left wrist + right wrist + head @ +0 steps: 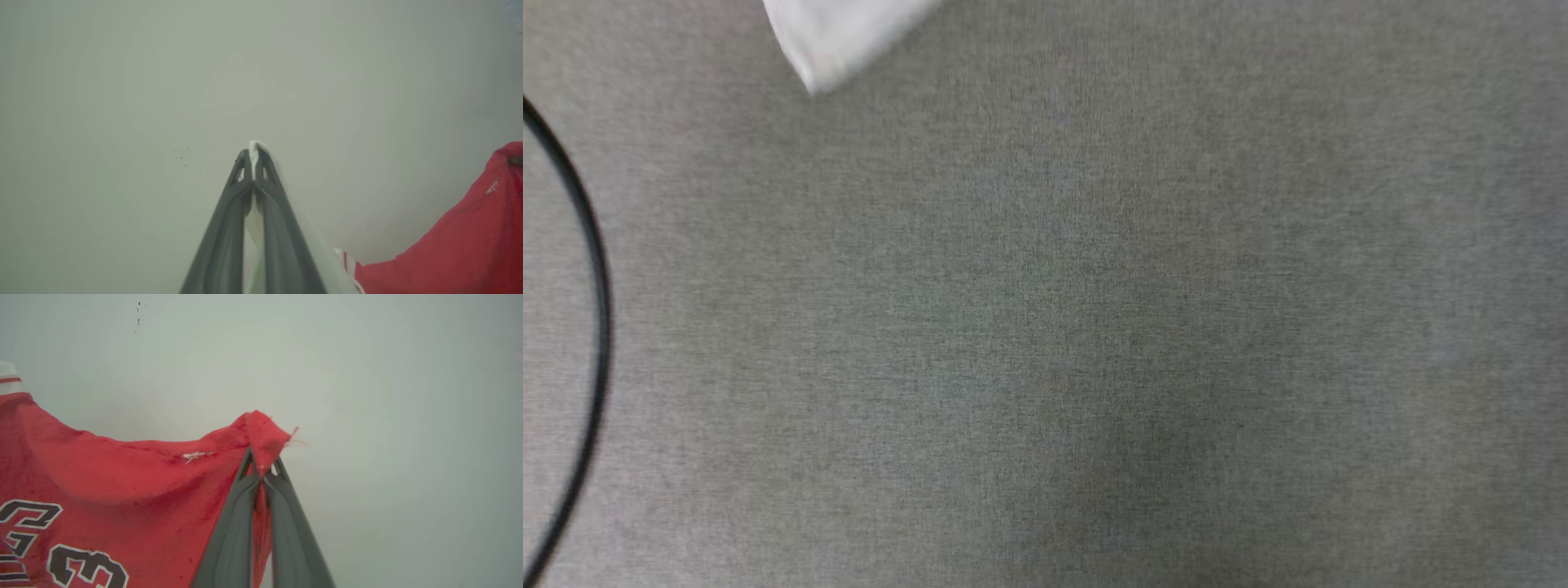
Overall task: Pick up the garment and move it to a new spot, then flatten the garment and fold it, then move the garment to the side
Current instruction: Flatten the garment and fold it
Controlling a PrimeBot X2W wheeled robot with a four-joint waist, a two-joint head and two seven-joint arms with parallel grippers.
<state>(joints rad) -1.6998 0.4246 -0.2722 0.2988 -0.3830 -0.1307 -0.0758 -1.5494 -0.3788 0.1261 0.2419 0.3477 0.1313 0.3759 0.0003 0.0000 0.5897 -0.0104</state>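
- Looking down, the head view takes in a grey woven surface (pixel 1062 327). A black cable (pixel 595 269) curves along its left edge.
- At the top edge of that view a blurred white cloth (pixel 837 37) pokes in, left of the middle. Whether it belongs to the shirt cannot be told there.
- In the left wrist view the left pincer (pixel 253 160) is closed, with a pinch of white fabric caught between its tips and bulging just past them.
- More white fabric runs down between and beside the fingers to a red-and-white striped trim (pixel 347 261) at the bottom.
- From there the red body of the garment (pixel 461 245) rises towards the right edge, against a plain pale backdrop (pixel 122 102).
- In the right wrist view the right pincer (pixel 262 464) is clamped on a folded red edge of the garment, and a small peak of cloth sticks up above the tips.
- From that grip the red cloth sags away to the left.
- A black, white-edged print (pixel 81 565) shows at the lower left, and a bit of white striped trim sits at the left edge.
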